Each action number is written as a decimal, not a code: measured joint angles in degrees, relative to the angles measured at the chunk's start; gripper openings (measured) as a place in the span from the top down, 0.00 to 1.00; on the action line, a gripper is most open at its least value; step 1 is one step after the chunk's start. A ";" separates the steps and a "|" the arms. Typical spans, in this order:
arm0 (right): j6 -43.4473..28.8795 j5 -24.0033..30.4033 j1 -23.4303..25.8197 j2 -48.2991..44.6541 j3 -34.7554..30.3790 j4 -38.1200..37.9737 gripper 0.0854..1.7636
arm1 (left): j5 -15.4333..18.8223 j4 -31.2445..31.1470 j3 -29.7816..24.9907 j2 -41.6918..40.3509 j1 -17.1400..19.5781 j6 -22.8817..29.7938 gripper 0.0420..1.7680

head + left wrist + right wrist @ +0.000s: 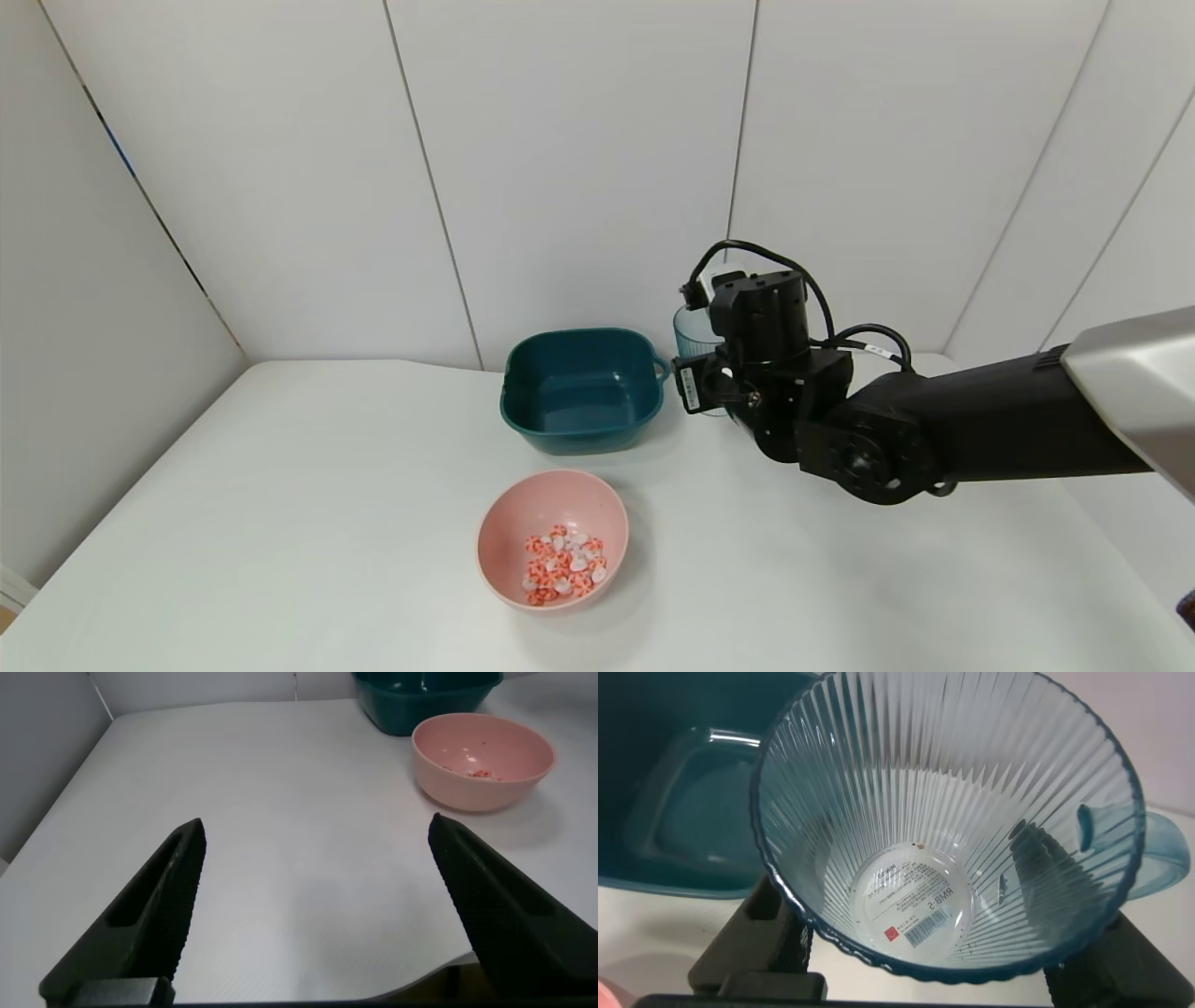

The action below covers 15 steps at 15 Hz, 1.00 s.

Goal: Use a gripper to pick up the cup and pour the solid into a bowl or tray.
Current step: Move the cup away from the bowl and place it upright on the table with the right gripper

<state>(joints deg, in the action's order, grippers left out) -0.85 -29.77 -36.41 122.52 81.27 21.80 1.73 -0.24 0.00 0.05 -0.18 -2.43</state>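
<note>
Cup (948, 821) is seen clamped between the right gripper (724, 369) jaws, upright, mouth up, empty but for a label on its base; handle sticks out to one side. It's held at the far right of the table (280, 523), just beside the teal tub (581, 387). Solid (563, 563) already lies in the pink bowl (523, 509), nearer the robot, so pouring looks done. Judged next: cup to be set down, its axis kept vertical, table directly below the jaws. Left gripper (313, 905) is parked low over the table's near-left part, jaws spread wide, nothing held.
</note>
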 joint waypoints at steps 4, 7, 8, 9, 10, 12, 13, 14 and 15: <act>-4.73 0.12 1.11 -0.61 -2.63 2.04 0.25 | 0.00 -0.02 0.00 0.00 0.00 0.00 0.03; -5.25 -0.02 1.52 0.41 -3.49 5.99 0.25 | 0.02 -0.02 0.00 0.00 0.00 0.00 0.03; -5.27 0.00 1.46 0.85 -3.96 7.17 0.25 | 0.02 0.00 0.00 0.00 0.00 0.00 0.03; -5.27 -0.07 1.46 1.40 -4.44 8.08 0.25 | 0.00 -0.02 0.00 0.00 0.00 0.00 0.03; -5.23 -0.18 1.55 1.94 -4.84 9.07 0.25 | 0.00 -0.02 0.00 0.00 0.00 -0.02 0.03; -5.25 -0.41 1.90 2.99 -5.60 10.84 0.25 | 0.02 0.00 0.00 0.00 0.00 -0.02 0.03; -5.25 -0.55 1.88 3.50 -5.92 12.24 0.25 | 0.02 -0.02 0.00 0.00 0.00 0.00 0.03; -5.25 -0.60 1.83 3.91 -6.39 13.31 0.25 | 0.00 -0.02 0.00 0.00 0.00 0.00 0.03; -5.27 -0.63 1.85 4.39 -6.75 14.34 0.25 | 0.02 -0.02 0.00 0.00 0.00 0.00 0.03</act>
<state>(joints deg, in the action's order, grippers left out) -6.12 -30.40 -34.56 126.90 74.52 36.13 1.76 -0.27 0.00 0.05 -0.18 -2.43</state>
